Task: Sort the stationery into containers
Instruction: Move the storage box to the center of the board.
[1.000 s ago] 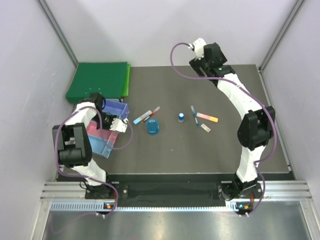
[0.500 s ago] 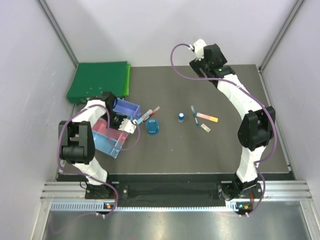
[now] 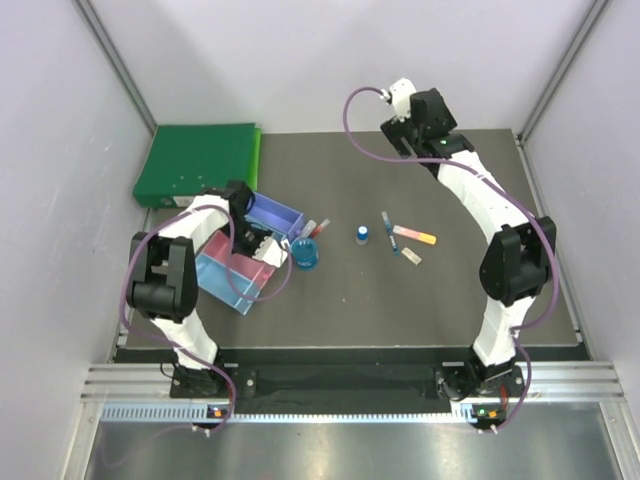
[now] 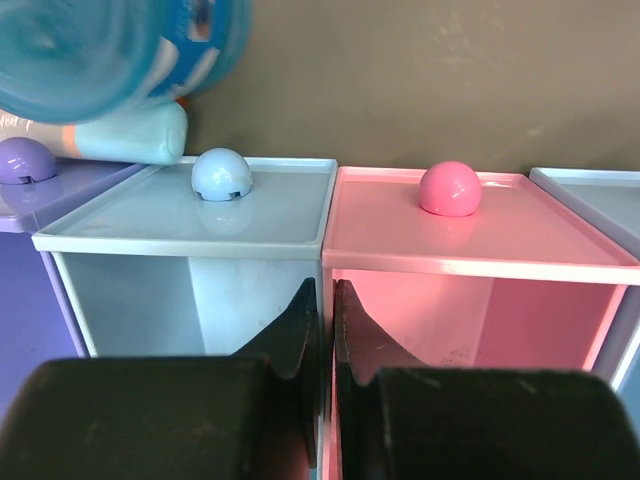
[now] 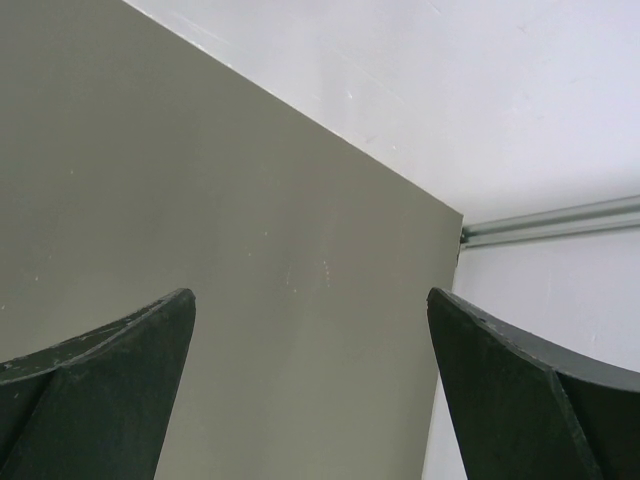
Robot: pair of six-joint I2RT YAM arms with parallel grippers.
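The left gripper is pinching, closed almost all the way, the thin wall between the light blue bin and the pink bin of the containers. Over the last second it has been dragging the whole joined row away from the green binder, swinging it rightward across the surface. The row is now lying diagonally, with its purple end just beside the red-blue pen and the round blue reel. In the left wrist view that reel is looming close over the bins.

The other stationery is sitting untouched further right: the small bottle, the dark blue pen, the orange-pink marker and the pale block.

The right gripper is hanging fully spread and holding nothing, over the far edge of the surface.

This looks like preparation: the bins are being brought within easy reach of the items, and no item appears to be in a bin yet. Any further push is likely to shove the reel and pen.
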